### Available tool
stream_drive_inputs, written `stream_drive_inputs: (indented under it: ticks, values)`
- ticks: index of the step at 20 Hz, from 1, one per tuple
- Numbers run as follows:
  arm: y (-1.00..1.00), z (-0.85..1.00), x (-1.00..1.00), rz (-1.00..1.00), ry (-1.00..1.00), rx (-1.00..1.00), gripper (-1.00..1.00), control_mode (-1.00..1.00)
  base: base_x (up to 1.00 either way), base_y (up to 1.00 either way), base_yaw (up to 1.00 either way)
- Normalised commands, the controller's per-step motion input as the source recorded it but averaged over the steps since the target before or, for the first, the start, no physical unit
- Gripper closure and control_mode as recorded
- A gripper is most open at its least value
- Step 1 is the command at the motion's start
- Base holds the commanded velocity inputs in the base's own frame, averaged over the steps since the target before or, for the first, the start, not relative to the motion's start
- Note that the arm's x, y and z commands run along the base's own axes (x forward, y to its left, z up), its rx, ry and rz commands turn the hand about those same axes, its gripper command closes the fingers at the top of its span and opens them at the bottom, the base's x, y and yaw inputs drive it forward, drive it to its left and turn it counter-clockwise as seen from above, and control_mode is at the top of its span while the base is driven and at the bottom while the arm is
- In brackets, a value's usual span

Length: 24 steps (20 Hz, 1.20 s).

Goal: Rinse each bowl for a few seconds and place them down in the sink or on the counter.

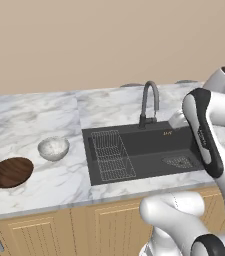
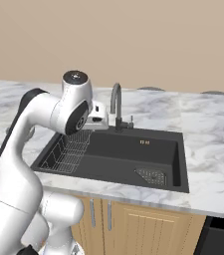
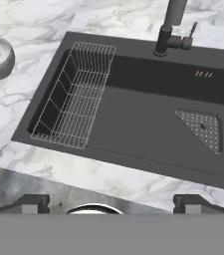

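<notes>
left base view gives us the widest layout, so we start with the white marble counter with grey veining point(image 1: 44, 185), which runs over light wooden cabinet doors point(image 1: 59, 230) and carries everything else. set into it is the large black rectangular sink point(image 1: 149, 150); a wire rack point(image 1: 111, 155) sits in its left part, a triangular drain cover point(image 1: 178, 161) lies at its right, and an arched dark grey faucet point(image 1: 150, 102) rises from its back edge, so water would fall into the open middle of the basin. our white arm point(image 1: 206, 130) reaches over the sink's right side. on the counter left of the sink rests the wide, shallow dark brown wood-grain bowl point(image 1: 10, 171), and between it and the sink sits the small, deep white-grey speckled bowl point(image 1: 53, 148), both upright and apart from each other. we judge neither has been rinsed yet, since both sit away from the basin. in the hand view our gripper point(image 3: 111, 204) hovers above the sink's near rim, fingers spread wide and empty, well apart from either bowl.
</notes>
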Motion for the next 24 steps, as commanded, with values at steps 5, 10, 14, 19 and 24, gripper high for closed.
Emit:
stream_drive_inputs:
  ticks: [5,10,14,19,24]
  values:
    - [-0.33,-0.01,0.02,0.09,-0.1,0.04,-1.0,-1.0,0.0,0.0,0.0]
    - [-0.31,-0.14,0.09,0.09,-0.16,0.01,-1.0,-1.0,0.0,0.0,0.0]
    - [-0.27,-0.2,0.16,0.1,-0.2,0.0,-1.0,-1.0,0.0,0.0,0.0]
    - [-0.22,-0.22,0.21,0.12,-0.2,0.02,-1.0,-1.0,0.0,0.0,0.0]
    - [-0.15,-0.25,0.18,0.13,-0.2,0.03,-1.0,-1.0,0.0,0.0,0.0]
